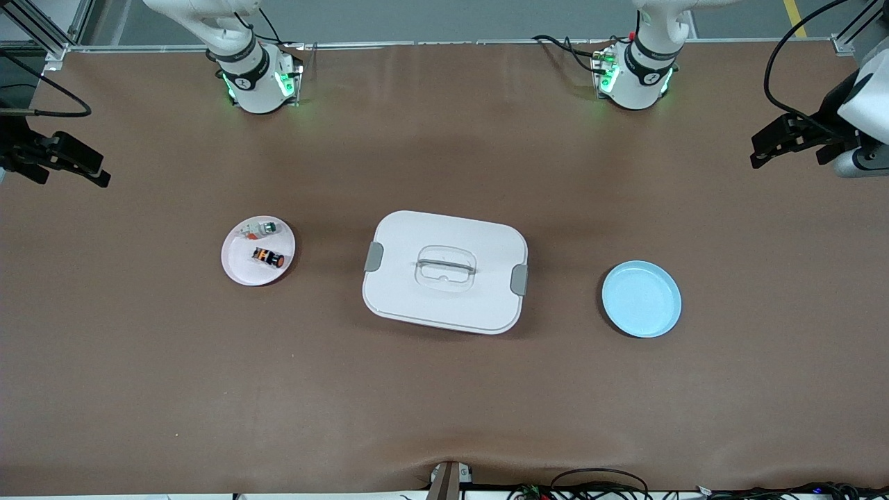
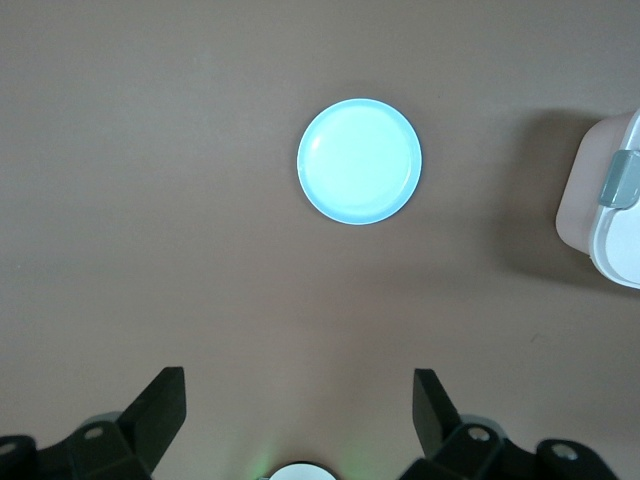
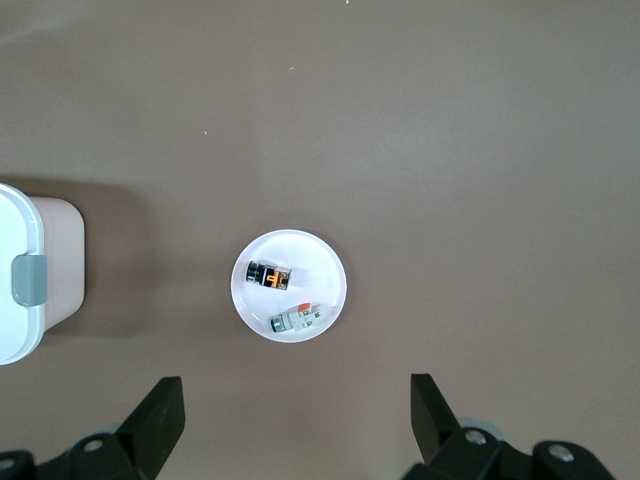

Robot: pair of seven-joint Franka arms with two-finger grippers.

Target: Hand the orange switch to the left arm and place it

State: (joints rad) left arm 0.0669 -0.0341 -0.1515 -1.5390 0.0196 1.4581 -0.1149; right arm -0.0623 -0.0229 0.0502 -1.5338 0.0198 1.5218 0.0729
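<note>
Brown table point(image 1: 444, 403) — evenly lit, cables point(image 1: 597, 486) at edge

- Looks like a robot lab, not a home.
- Two big white robot arms point(image 1: 253, 76) bolted at one edge of a wide brown table point(image 1: 444, 389), with green lights glowing at the bases.
- Metal frame bars point(image 1: 42, 28) at the corners, grey floor with a yellow line past the table.
- Lots of black cables point(image 1: 597, 479) bunched along the table edge nearest the front camera.
</note>
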